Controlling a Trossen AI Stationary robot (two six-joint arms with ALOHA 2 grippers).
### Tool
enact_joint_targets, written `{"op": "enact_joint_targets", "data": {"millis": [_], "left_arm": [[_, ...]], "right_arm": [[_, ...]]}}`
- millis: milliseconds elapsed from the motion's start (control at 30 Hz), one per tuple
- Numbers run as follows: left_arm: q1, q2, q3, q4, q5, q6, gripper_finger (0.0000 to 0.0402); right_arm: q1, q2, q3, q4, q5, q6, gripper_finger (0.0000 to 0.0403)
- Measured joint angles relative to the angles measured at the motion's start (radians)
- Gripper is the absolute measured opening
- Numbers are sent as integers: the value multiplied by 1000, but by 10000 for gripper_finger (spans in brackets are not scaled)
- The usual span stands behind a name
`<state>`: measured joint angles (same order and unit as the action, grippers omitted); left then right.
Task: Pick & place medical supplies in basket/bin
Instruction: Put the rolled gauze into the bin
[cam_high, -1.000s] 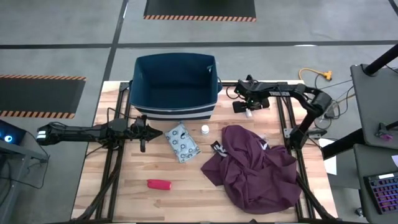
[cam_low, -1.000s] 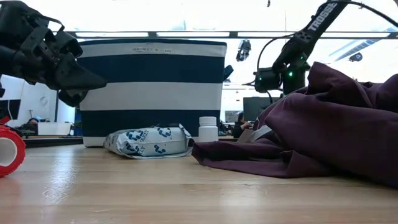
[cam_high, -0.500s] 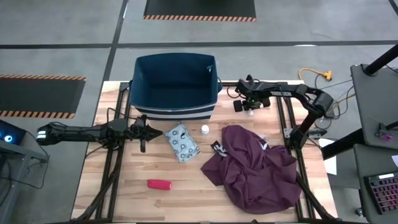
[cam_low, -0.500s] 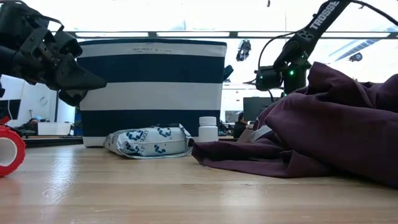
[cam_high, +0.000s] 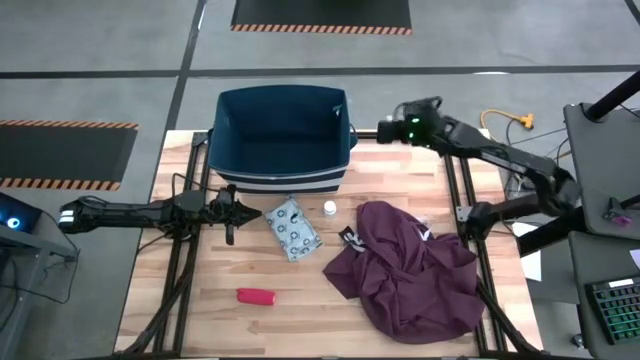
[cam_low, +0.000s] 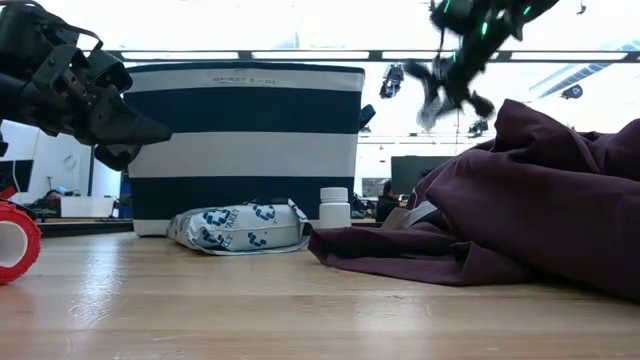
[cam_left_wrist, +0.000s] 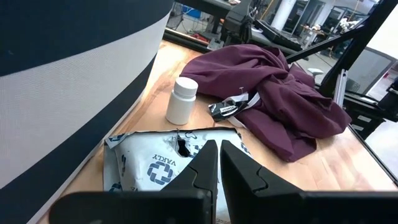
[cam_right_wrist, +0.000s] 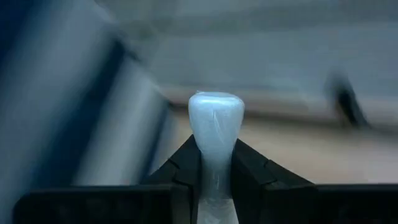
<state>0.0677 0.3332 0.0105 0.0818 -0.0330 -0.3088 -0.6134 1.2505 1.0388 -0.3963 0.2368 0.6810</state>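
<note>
My right gripper (cam_high: 386, 130) is up in the air beside the right rim of the dark-blue bin (cam_high: 283, 100) and is shut on a small white cylinder (cam_right_wrist: 216, 118). In the low view it shows blurred, high above the table (cam_low: 445, 90). My left gripper (cam_high: 232, 216) hovers shut just left of the pale-blue packet (cam_high: 293, 228), which lies flat on the table in front of the bin. The second white cylinder (cam_high: 329, 208) stands upright by the packet. The red piece (cam_high: 255, 296) lies near the table's near edge. My right gripper pinches the white cylinder between its two fingers (cam_right_wrist: 249, 165). The rounded end (cam_right_wrist: 216, 106) sticks out past the fingertips. The cylinder is lifted clear of the table.
A big maroon cloth (cam_high: 410, 270) lies heaped on the right half of the table, with a black strap (cam_left_wrist: 231, 107) at its edge. The bin's striped wall (cam_low: 245, 150) stands behind the packet (cam_low: 240, 228) and the standing cylinder (cam_low: 334, 208). Bare wood lies around the red piece (cam_low: 15, 240).
My right gripper has risen from the table right of the bin, carrying the white cylinder up. It has moved toward the far edge, ending high beside the bin's right rim. The last half second was fast, with blur.
</note>
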Motion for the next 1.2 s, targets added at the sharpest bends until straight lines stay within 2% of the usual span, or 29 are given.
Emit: {"op": "enact_joint_targets", "data": {"millis": [133,333,533,767,1033,1133,1200], "left_arm": [[0,0,1,0,0,0,1],[0,0,0,0,0,0,1],[0,0,1,0,0,0,1],[0,3,0,-1,0,0,1],[0,5,1,-4,0,0,1],[0,5,1,-3,0,0,1],[0,5,1,-3,0,0,1]], "right_arm": [[57,-84,10,229,-26,-179,55],[128,-113,23,381,-177,-358,56],[193,-41,20,407,-246,-401,56],[256,90,42,608,-285,-496,56],[267,270,183,607,-298,-533,67],[265,326,255,525,-297,-535,93],[262,356,319,405,-297,-530,115]]}}
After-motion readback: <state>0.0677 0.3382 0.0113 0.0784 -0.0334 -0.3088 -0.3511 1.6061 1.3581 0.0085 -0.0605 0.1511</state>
